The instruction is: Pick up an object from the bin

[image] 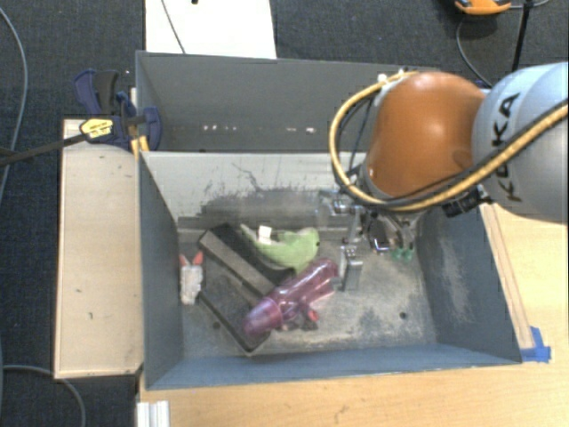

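Camera view from above and a little to one side: the grey metal bin (167, 265) has a few loose things on its floor, and I give every place from the purple thing (293, 299). It is a long, glossy object of purple-magenta colour. It lies slanted in the middle of the floor, with its thick end toward the lower left and its thin end toward the upper right. The gripper (354, 258) hangs just beside this thin end, on its right and slightly above it. I cannot tell whether the gripper touches the purple thing, and I also cannot tell whether it is wide or narrow, because the wrist covers most of it. Above the gripper sits the round orange cover (422, 132) with a yellow and black cable (341, 140) looped around it. The grey arm (524, 140) goes from there out to the right. Directly above the purple thing, and close to it, lies a soft pale green thing (292, 249) with a small white tag on its left end. Under the purple thing and to its left lies a flat black thing (227, 278), long and slanted in the other direction; the thick end of the purple thing rests on it. Well apart to the left, near the bin's left wall, lies a small white and red thing (189, 278).
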